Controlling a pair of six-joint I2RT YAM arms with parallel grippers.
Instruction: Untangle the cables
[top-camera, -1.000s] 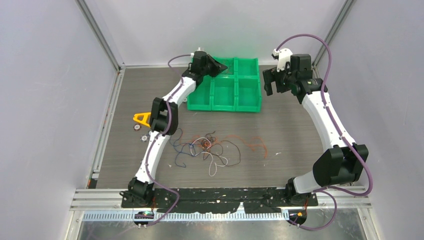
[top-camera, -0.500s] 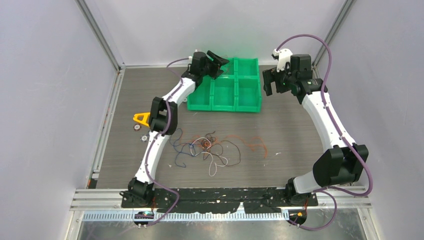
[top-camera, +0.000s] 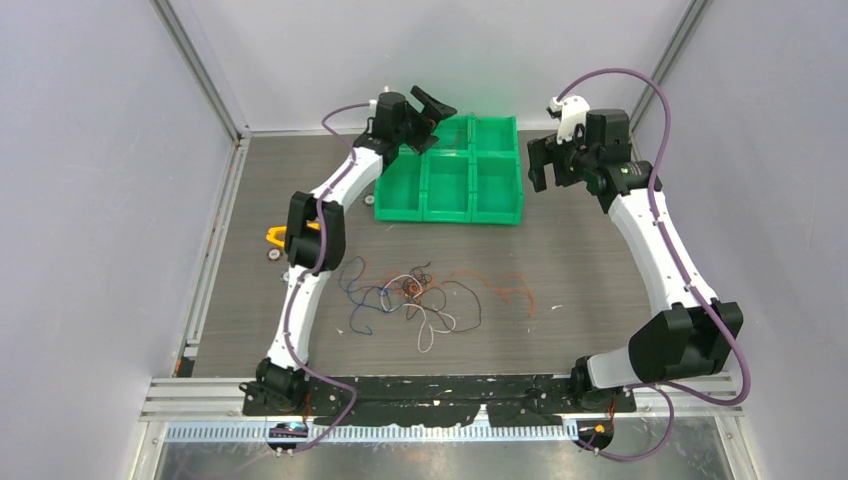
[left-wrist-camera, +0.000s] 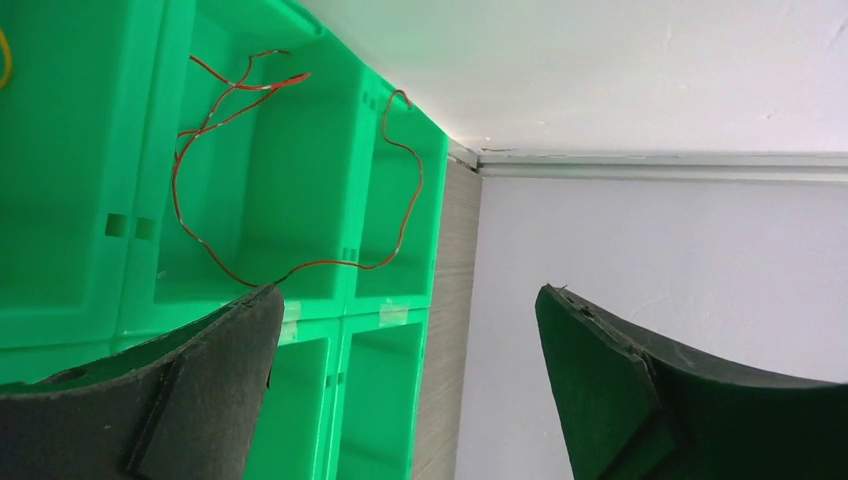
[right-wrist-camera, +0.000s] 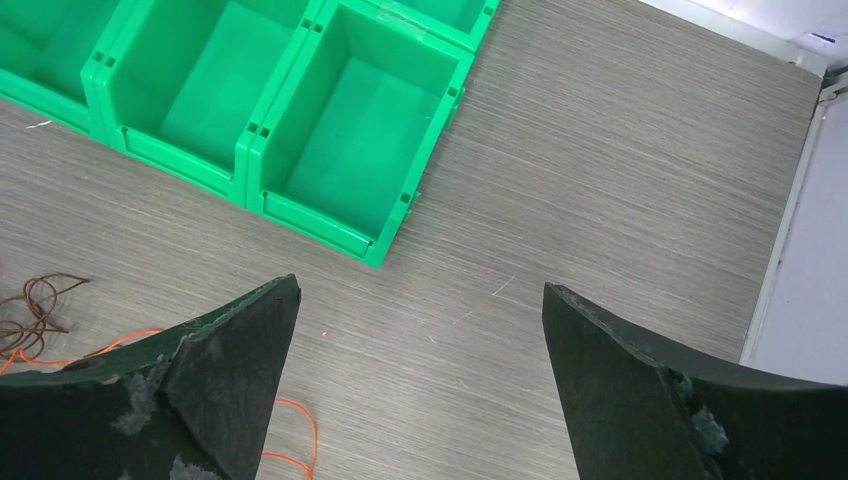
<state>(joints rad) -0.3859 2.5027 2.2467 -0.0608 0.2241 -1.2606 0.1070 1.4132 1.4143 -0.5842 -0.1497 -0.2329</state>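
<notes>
My left pincer (left-wrist-camera: 407, 292) hung open and empty above the red wire (left-wrist-camera: 176, 195) in the green bin (left-wrist-camera: 310, 200), so I thought a slow, straight lift was best.

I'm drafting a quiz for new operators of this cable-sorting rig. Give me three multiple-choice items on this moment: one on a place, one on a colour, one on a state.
1. Where does the tangled heap of thin coloured cables lie relative to the green plastic compartment tray?
A) inside it
B) on the grey wood-grain table, on the side nearer the arm bases
C) behind it, against the back wall

2. What colour is the thin wire draped across the tray's compartments?
A) blue
B) white
C) red

3. How do the left arm's fingers stand?
A) shut on a wire
B) spread apart, nothing between them
C) out of every view

Key: 1 B, the top view shows the heap on bare table; 2 C, the left wrist view shows red against green; 3 B, a wide empty gap separates them.
</notes>
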